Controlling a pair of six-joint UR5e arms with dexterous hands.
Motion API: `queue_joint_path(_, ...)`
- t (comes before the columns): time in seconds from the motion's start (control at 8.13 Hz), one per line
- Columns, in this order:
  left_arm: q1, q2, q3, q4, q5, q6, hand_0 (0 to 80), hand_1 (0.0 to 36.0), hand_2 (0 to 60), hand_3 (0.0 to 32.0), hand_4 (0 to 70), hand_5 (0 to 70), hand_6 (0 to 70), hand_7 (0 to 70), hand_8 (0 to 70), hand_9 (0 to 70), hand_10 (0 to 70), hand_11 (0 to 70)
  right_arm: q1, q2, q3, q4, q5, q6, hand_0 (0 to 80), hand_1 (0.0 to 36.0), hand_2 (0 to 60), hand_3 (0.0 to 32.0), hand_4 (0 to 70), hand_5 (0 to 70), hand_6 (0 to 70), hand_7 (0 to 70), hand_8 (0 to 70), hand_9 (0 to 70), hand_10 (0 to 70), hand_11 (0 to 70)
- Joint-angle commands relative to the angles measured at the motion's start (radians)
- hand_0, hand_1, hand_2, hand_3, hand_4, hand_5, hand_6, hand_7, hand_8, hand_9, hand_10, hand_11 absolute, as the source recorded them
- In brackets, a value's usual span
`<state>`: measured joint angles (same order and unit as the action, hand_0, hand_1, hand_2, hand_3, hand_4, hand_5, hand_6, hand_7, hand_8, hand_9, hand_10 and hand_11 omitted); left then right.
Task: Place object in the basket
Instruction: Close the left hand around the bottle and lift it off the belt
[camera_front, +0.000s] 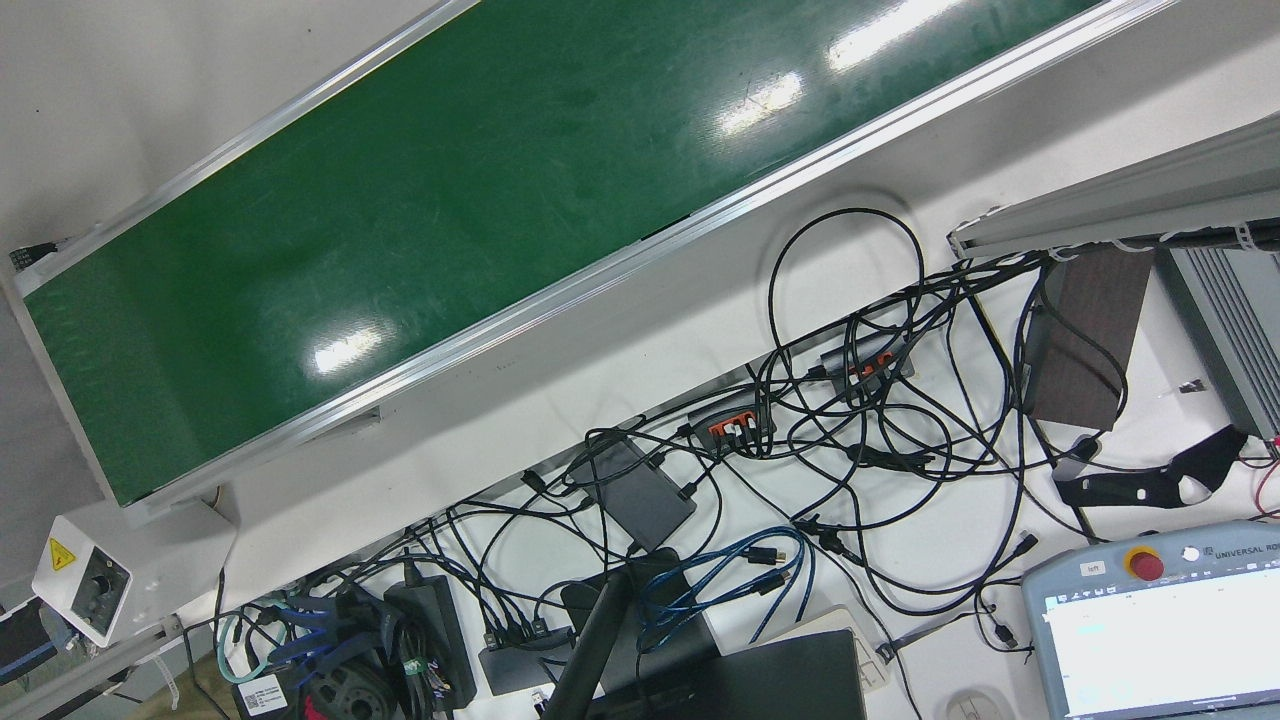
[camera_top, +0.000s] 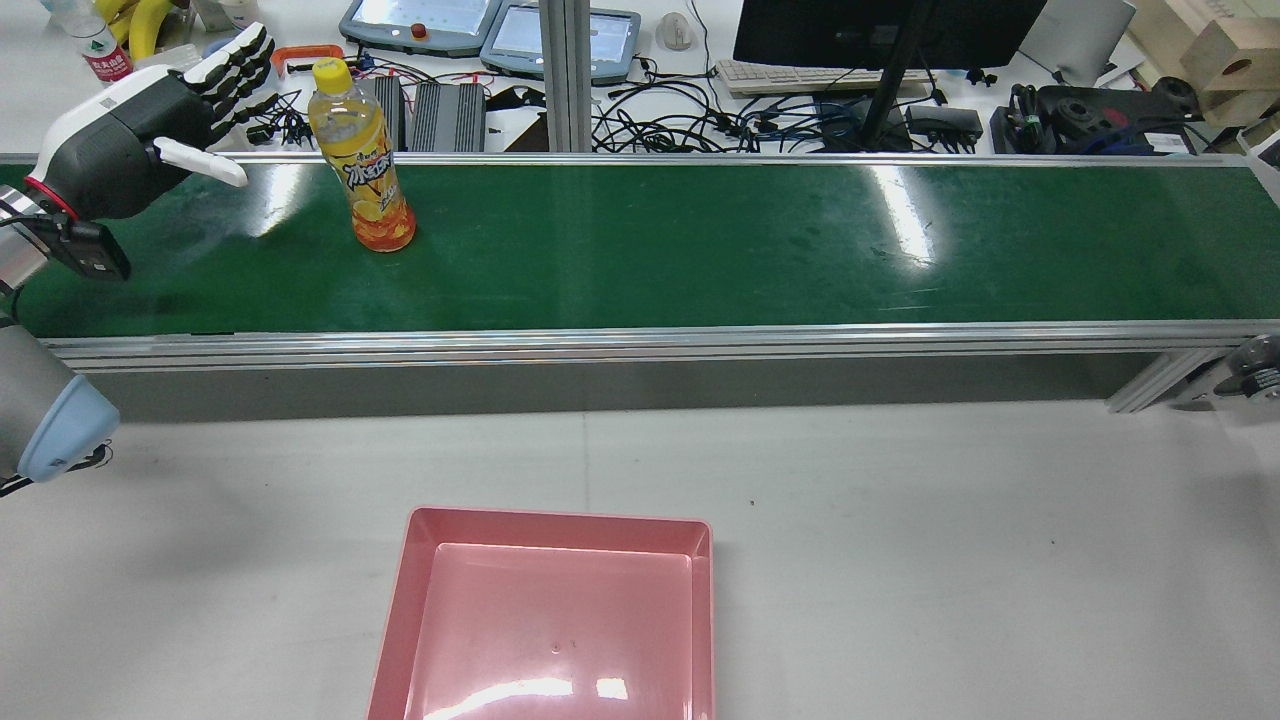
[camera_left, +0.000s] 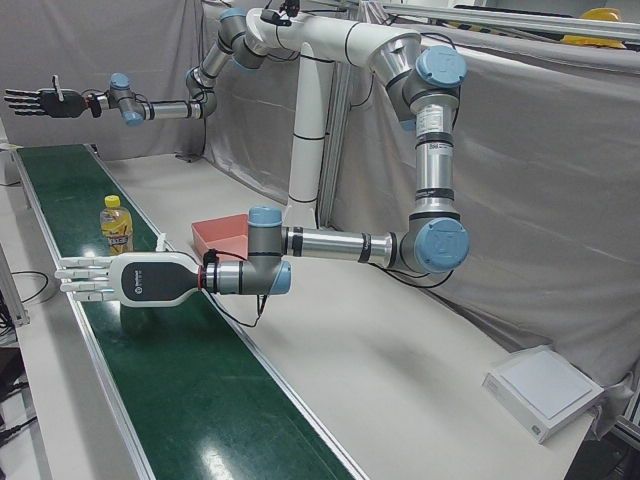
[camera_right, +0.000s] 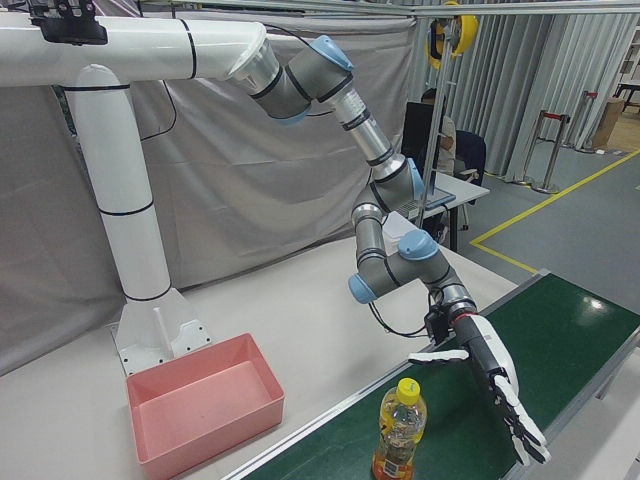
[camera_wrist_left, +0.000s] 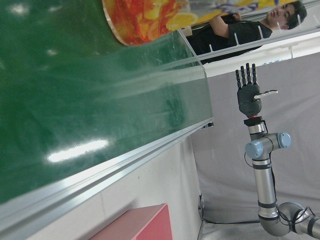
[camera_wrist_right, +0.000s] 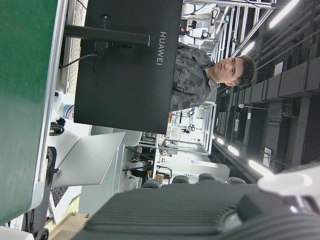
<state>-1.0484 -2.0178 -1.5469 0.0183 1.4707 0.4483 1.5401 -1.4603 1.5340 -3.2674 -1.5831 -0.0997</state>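
Yellow-capped bottle (camera_top: 362, 158): upright on the green conveyor belt (camera_top: 700, 240), toward its left end in the rear view.
Left hand (camera_top: 150, 120): held above the belt, beside the bottle and apart from it; fingers spread flat, holding nothing.
Right hand (camera_left: 42, 101): far end of the belt, raised, fingers spread, holding nothing.
Pink basket (camera_top: 555, 615): on the white table (camera_top: 950, 560), near side of the belt.

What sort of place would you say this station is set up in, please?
Most likely a robotics lab or test cell: a green conveyor belt runs past a pink basket, teach pendants and tangled cables crowd the bench, and grey curtains screen the station.
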Motion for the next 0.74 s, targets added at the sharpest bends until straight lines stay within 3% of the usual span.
queue_joint_path(0.0, 0.001, -0.016, -0.015, 0.028, 0.013, -0.013, 50.7, 12.3, 0.0, 0.0, 2.1, 0.1, 0.0, 0.0, 0.0, 0.0, 4.6, 8.7, 0.0, 0.0, 0.0, 0.0, 0.0, 0.0, 0.0, 0.0, 0.0, 0.0, 0.0, 0.0, 0.0, 0.0, 0.0, 0.0, 0.0, 0.0)
queue_joint_path(0.61, 0.059, -0.047, -0.022, 0.06, 0.008, 0.0, 50.9, 12.2, 0.0, 0.0, 2.1, 0.0, 0.0, 0.0, 0.0, 0.0, 4.7, 8.8, 0.0, 0.0, 0.0, 0.0, 0.0, 0.0, 0.0, 0.0, 0.0, 0.0, 0.0, 0.0, 0.0, 0.0, 0.0, 0.0, 0.0, 0.0)
